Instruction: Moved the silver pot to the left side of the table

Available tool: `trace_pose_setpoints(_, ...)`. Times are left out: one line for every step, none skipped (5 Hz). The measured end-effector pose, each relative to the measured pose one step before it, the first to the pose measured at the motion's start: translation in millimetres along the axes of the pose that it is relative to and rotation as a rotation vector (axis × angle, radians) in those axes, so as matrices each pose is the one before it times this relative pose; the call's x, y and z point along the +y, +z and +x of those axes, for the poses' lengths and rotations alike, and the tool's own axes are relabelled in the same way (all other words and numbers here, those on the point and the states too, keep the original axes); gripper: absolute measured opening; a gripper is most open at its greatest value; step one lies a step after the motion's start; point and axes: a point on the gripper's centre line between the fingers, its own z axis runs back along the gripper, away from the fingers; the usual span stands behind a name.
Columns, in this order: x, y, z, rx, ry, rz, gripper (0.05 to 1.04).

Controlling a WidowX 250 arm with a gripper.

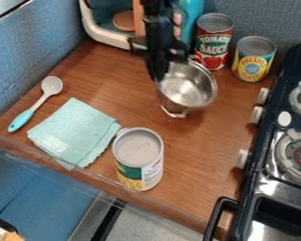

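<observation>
The black gripper point(159, 75) hangs from the top edge, just right of the view's centre line, with its tips at the left rim of the silver pot point(194, 89). It appears shut on that rim. The pot leans, its open top and shiny inside facing the camera, and one small handle points down toward the front. Part of its upper left rim is hidden behind the gripper. Whether the pot's base touches the wooden table point(197, 150) cannot be told.
Behind the pot stand a tomato sauce can point(214, 40) and a pineapple can point(253, 59). Another can point(138, 157) is at the front, beside a light blue cloth point(75, 132). A spoon point(36, 103) lies far left; the stove point(272, 155) borders the right.
</observation>
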Motion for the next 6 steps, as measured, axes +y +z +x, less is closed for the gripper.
trace_pose_setpoints(41.12,5.49,-0.39,-0.0047,0.0564,0.0362,0.063)
trace_pose_setpoints(32.03,1.03,6.82,-0.0024,0.0403,0.0428,0.062)
trace_pose_setpoints(26.18,-18.8,-5.97,0.0479,0.0518,0.0192,0.06)
trace_pose_setpoints(19.55,-9.92,-1.27,0.0076,0.0401,0.0143,0.06)
trace_pose_setpoints(6.08,-7.48,4.69,0.0036,-0.004,0.0212,0.079)
trace_pose_setpoints(2.4,-1.4,3.88,-0.029,0.0238,-0.0036,0.175)
